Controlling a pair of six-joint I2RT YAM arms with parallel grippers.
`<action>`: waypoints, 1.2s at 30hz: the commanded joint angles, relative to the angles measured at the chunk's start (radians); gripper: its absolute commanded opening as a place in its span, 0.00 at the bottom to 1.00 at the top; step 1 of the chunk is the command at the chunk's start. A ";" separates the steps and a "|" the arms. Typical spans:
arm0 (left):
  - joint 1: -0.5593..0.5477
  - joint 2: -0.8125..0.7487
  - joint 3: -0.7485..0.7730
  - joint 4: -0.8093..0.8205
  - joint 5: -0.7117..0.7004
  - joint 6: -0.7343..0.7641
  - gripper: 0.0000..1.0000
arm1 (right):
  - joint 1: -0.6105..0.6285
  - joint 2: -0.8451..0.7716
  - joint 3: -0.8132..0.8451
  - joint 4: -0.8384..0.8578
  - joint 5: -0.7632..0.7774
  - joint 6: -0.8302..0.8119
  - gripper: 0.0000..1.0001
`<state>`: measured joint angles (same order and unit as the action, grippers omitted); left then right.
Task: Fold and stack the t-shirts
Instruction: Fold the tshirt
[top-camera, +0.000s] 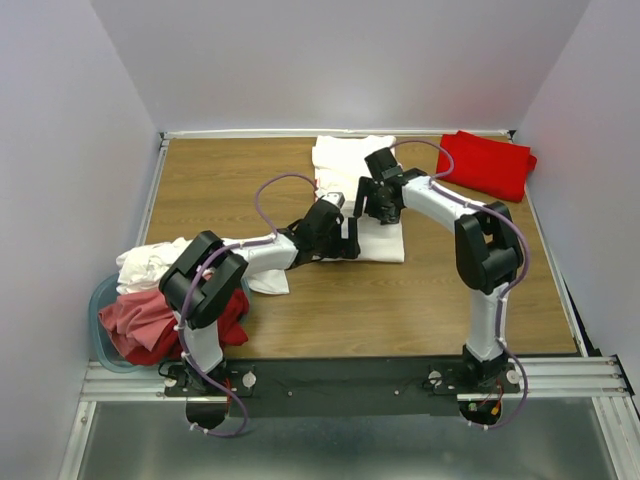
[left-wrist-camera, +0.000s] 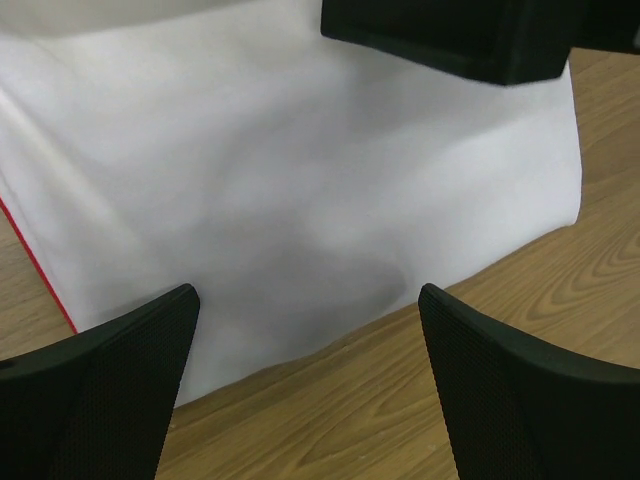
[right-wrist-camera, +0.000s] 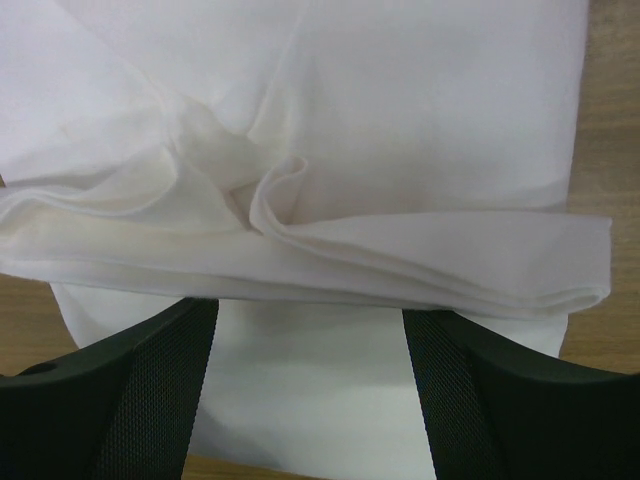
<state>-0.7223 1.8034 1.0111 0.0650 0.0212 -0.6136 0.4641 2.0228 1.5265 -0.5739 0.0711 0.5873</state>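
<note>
Top view: white t-shirt (top-camera: 345, 155) lies mid-table under both claws. Folded red t-shirt (top-camera: 487, 163) sits in the far right corner, mixed shirt pile (top-camera: 160, 290) in the blue tub (top-camera: 98, 300) near left. Left wrist only: left gripper (left-wrist-camera: 308, 300) wide, empty, over the shirt's flat edge. Right wrist only: right gripper (right-wrist-camera: 310, 315) wide, empty, bunched fold just ahead.

left end effector (left-wrist-camera: 310, 300): jaws wide apart | right end effector (right-wrist-camera: 310, 320): jaws apart | both angled down, close together

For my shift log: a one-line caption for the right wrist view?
Open right gripper above a white t-shirt with a bunched fold, on the wooden table.
</note>
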 joint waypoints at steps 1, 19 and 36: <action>-0.016 0.016 -0.045 0.030 0.014 -0.018 0.98 | -0.021 0.072 0.099 -0.001 0.075 0.000 0.81; -0.032 -0.151 0.001 -0.063 -0.058 0.012 0.98 | -0.101 -0.050 0.118 -0.024 0.035 -0.060 0.81; 0.004 -0.256 -0.103 -0.168 -0.139 -0.006 0.94 | -0.101 -0.404 -0.382 0.020 -0.027 0.032 0.79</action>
<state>-0.7303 1.5570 0.9527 -0.0803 -0.0795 -0.6044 0.3592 1.6562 1.2037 -0.5705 0.0734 0.5869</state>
